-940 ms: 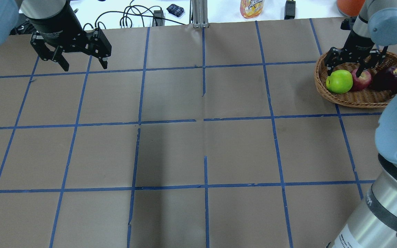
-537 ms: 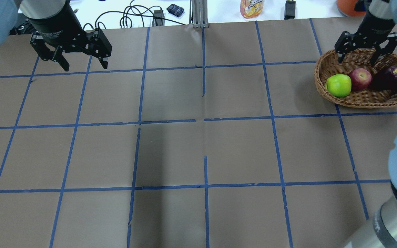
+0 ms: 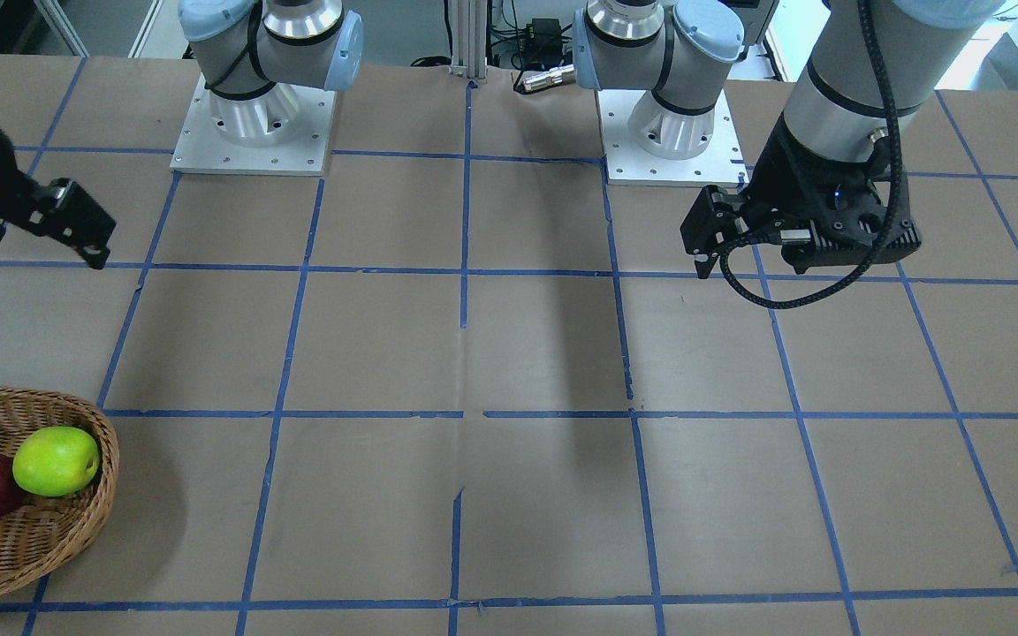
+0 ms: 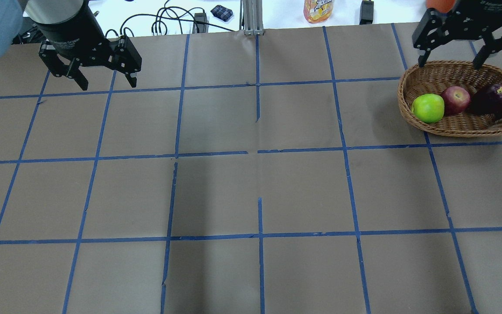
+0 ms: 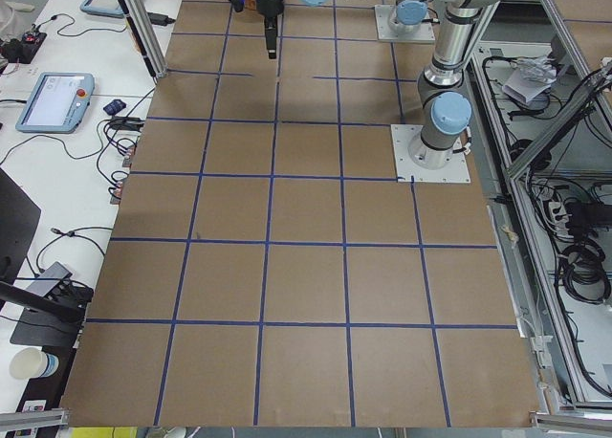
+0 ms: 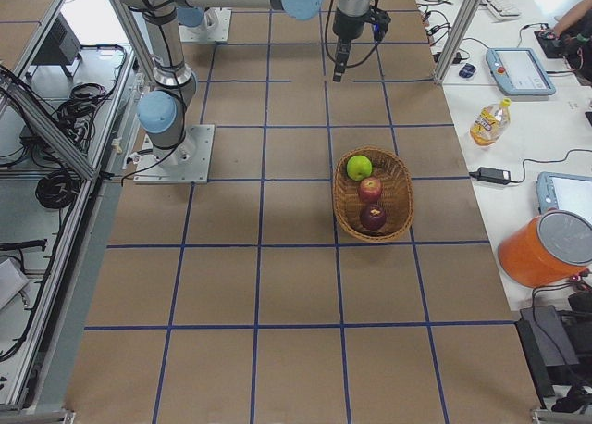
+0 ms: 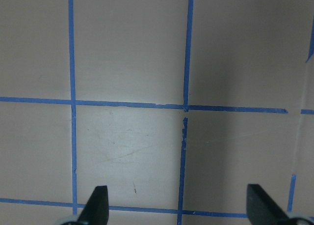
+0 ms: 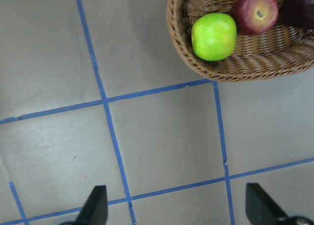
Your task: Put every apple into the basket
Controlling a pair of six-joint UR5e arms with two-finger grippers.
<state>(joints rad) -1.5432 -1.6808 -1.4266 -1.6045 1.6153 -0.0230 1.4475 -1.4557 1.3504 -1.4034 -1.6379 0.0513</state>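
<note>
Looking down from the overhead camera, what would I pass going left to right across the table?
Left gripper → green apple → red apple → dark purple apple. All three apples lie in the basket.

The front-facing view's left edge cut off part of the basket (image 3: pixel 76 521). The right wrist view's upper corner clipped the dark apple (image 8: pixel 299 9), and the overhead view's top edge cropped the right hand (image 4: pixel 449 64).

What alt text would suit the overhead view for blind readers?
A wicker basket at the table's far right holds a green apple, a red apple and a dark purple apple. The right gripper hangs open near it; the left gripper hangs open far left.
</note>
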